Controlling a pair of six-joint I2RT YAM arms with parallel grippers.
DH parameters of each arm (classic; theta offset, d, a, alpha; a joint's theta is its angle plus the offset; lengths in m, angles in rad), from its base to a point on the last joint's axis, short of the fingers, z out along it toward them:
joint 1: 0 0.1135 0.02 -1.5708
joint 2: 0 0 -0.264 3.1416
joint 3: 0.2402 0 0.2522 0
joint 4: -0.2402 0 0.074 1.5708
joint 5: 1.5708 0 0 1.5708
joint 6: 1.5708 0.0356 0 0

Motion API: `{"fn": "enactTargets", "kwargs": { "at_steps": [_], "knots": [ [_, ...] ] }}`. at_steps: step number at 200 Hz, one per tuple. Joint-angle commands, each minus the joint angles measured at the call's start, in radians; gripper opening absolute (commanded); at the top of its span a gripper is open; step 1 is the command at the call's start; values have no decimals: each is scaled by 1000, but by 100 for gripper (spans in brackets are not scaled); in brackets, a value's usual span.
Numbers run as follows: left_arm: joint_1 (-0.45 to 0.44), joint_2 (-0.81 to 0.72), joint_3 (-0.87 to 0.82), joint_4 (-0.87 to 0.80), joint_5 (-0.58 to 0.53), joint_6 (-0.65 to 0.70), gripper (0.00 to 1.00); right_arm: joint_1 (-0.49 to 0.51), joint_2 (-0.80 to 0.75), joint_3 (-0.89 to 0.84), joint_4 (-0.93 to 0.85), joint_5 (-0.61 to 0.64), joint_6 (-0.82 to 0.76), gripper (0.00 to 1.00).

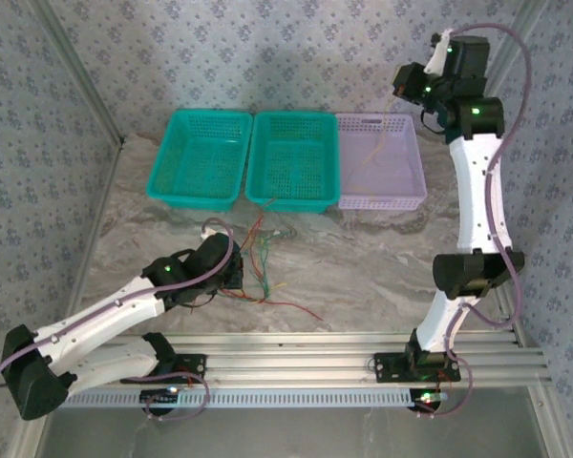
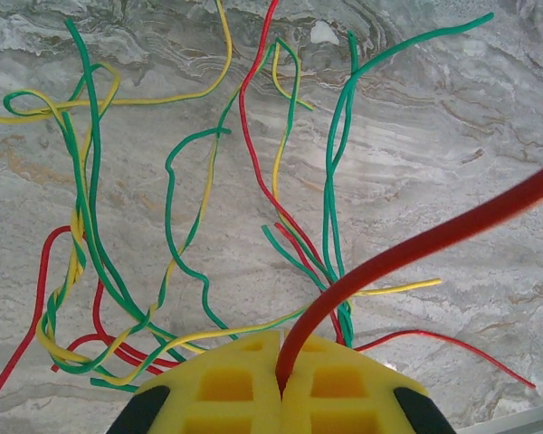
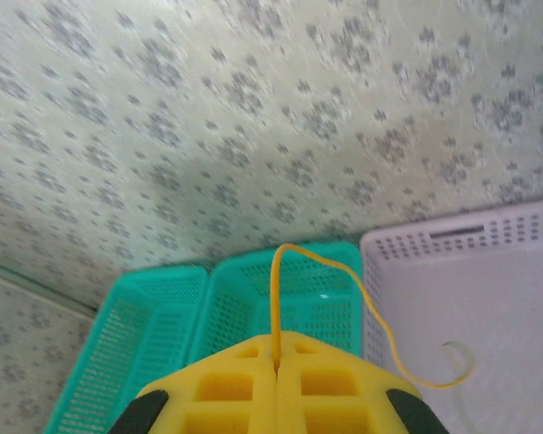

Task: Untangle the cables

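The left pincer [image 2: 281, 366] is clamped on a thin red flexible wire [image 2: 416, 244], well to the near left of the lilac perforated plastic basket [image 1: 382, 201]. Beyond it, tangled red, green and yellow wires [image 2: 195, 226] are spread on the grey marbled counter [image 2: 452, 136]. The right pincer [image 3: 276, 366] is closed on a thin yellow wire [image 3: 273, 298], trailed over that basket.

Thin red, green, yellow cables [image 1: 267, 277] tangled on marbled tabletop [image 1: 382, 277] beside left gripper [image 1: 239, 275]; behind, teal mesh baskets [image 1: 196, 198], lilac mesh basket [image 1: 382, 202].
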Motion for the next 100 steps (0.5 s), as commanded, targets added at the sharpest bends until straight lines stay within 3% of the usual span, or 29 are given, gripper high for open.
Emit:
{"fn": "enactTargets", "kwargs": {
  "at_steps": [1, 100],
  "knots": [
    [-6, 8, 20, 16, -17, 0, 0, -24, -9, 53, -9, -38, 42, 0],
    [-7, 26, 28, 20, -17, -1, 0, -43, 214, 65, -15, -70, 19, 0]
  ]
}}
